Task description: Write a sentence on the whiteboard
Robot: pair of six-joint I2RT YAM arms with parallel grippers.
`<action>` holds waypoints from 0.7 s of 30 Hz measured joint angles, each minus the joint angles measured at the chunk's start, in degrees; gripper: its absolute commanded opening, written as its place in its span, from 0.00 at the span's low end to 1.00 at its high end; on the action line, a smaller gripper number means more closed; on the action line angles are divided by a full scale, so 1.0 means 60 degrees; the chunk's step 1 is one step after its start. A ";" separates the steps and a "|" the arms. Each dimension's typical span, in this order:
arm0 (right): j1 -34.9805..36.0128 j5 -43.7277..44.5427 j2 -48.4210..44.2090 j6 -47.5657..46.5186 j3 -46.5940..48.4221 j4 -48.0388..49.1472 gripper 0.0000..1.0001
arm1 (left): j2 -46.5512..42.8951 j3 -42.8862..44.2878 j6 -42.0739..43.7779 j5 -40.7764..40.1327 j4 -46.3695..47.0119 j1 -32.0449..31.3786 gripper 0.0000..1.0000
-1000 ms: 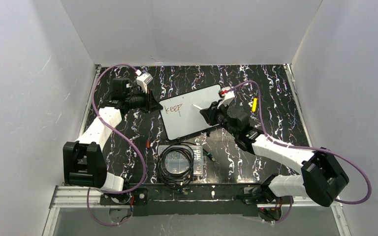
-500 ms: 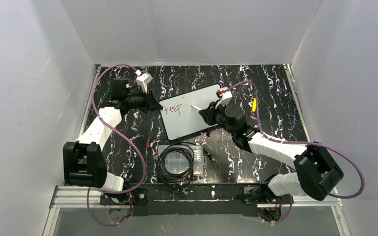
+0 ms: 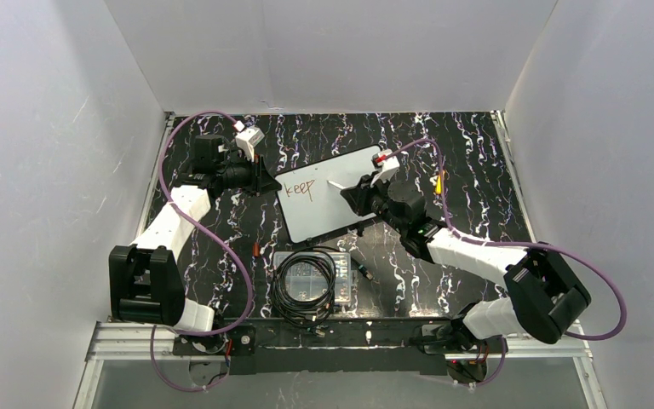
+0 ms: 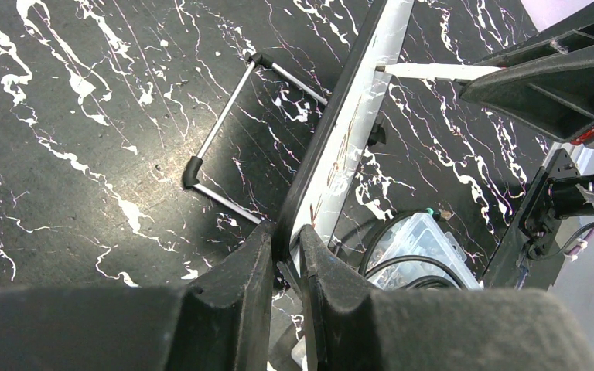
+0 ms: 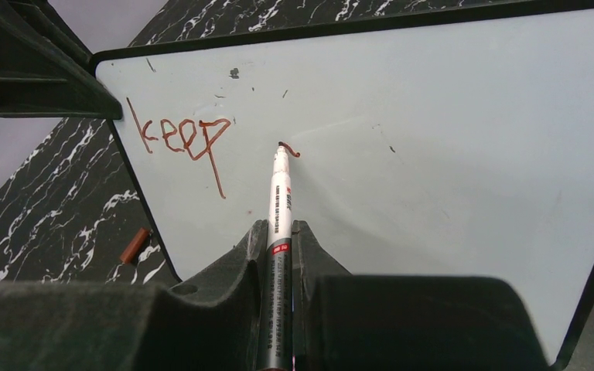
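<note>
While the sentence [image 5: 178,139] reads only "keep" so far, with a small hooked stroke begun just to its right, we judge the chief risk to be the whiteboard [image 5: 448,139] shifting under the pen. It stands tilted on the tabletop [image 3: 477,145] toward the far middle, between the two arms. A push from the marker [image 5: 280,193] could rock it back or swing it about its held edge, which would smear or break the next letter. We also see the marker tip touching the surface. Too much pressure could make the barrel slide back through the jaws, and too little would leave gaps in the line. The right tool [image 5: 279,232] is clamped on the marker barrel, its jaws snug on either side, and the right arm reaches forward and leftward from its base, wrist aimed at the board's face. The left tool [image 4: 286,239] pinches the board's black rim at the left edge, jaws nearly together, with the left arm stretched up the left side and its wrist turned rightward. If that pinch slips, we expect the board to wander.
</note>
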 measured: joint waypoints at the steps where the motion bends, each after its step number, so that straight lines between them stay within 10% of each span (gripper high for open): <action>1: 0.0000 -0.0036 0.0011 -0.0007 0.0004 0.0015 0.01 | 0.0000 -0.0004 0.0000 0.0000 0.0000 0.0000 0.00; 21: 0.0011 -0.0328 0.0007 0.0015 -0.0270 -0.0036 0.01 | 0.0000 -0.0004 -0.0004 0.0004 0.0004 0.0000 0.00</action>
